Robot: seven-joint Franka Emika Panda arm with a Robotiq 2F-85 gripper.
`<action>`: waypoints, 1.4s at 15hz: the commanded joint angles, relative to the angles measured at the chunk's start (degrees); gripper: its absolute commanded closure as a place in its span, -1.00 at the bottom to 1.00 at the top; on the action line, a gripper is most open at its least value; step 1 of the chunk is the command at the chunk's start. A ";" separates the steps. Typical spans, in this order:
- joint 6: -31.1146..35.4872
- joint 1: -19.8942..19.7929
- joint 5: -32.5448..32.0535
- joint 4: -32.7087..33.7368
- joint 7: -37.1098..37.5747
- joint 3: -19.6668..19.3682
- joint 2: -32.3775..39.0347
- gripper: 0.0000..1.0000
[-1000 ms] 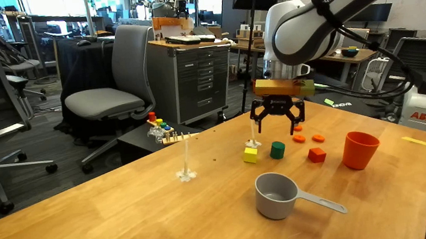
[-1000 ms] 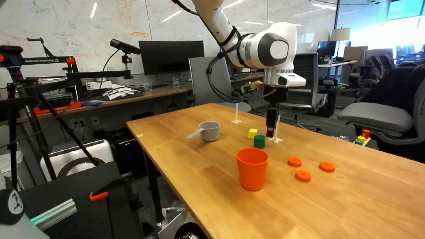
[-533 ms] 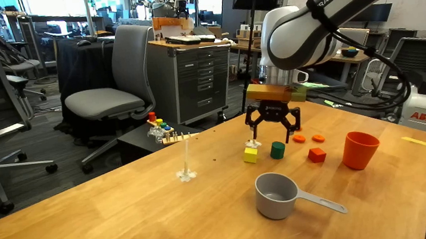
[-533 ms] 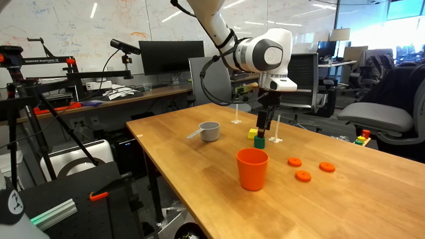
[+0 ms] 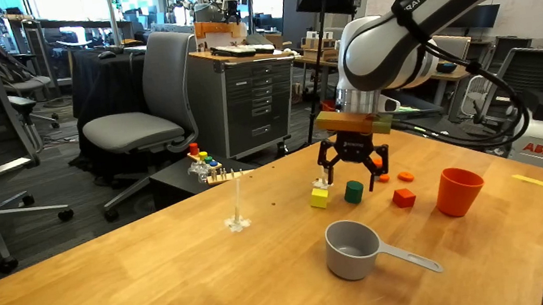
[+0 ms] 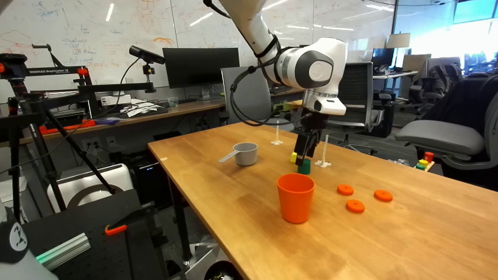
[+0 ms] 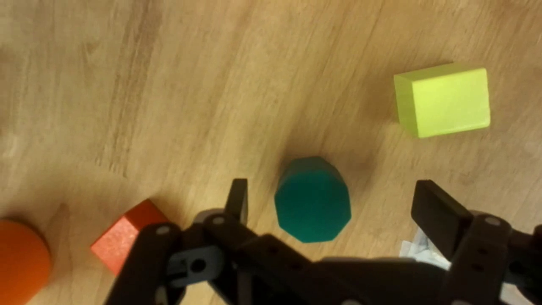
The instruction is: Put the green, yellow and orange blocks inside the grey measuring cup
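The green block [image 7: 313, 207], a short cylinder, stands upright on the table. My open gripper [image 7: 334, 202] is just above it, one finger [image 7: 238, 197] on either side, with gaps showing on both sides in the wrist view. The yellow block [image 7: 451, 101] lies off to the upper right there and is partly covered by the gripper in an exterior view [image 6: 293, 157]. A red-orange cube, the orange block [image 7: 120, 239], sits at lower left, partly behind the gripper linkage. In both exterior views the grey measuring cup [image 5: 353, 262] rests upright; its visible inside holds nothing.
An orange-red cup [image 5: 458, 193] stands beyond the orange block. Three flat orange discs [image 6: 355, 206] lie nearby. Thin white sticks taped to the table, one stick [image 6: 325, 149] close to the gripper and another stick [image 5: 238, 204] farther away, rise upright.
The gripper has come down toward the table and over the green block, tilting a little in an exterior view. Its jaws have stayed open. The blocks and the measuring cup have not moved.
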 commanded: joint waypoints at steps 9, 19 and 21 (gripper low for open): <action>0.80 -1.05 1.38 -3.13 -1.20 0.61 -1.84 0.48; -4.07 -3.28 13.74 -1.64 -15.18 10.49 -9.97 0.65; -6.58 -3.98 18.56 -1.26 -18.48 12.25 -10.00 0.65</action>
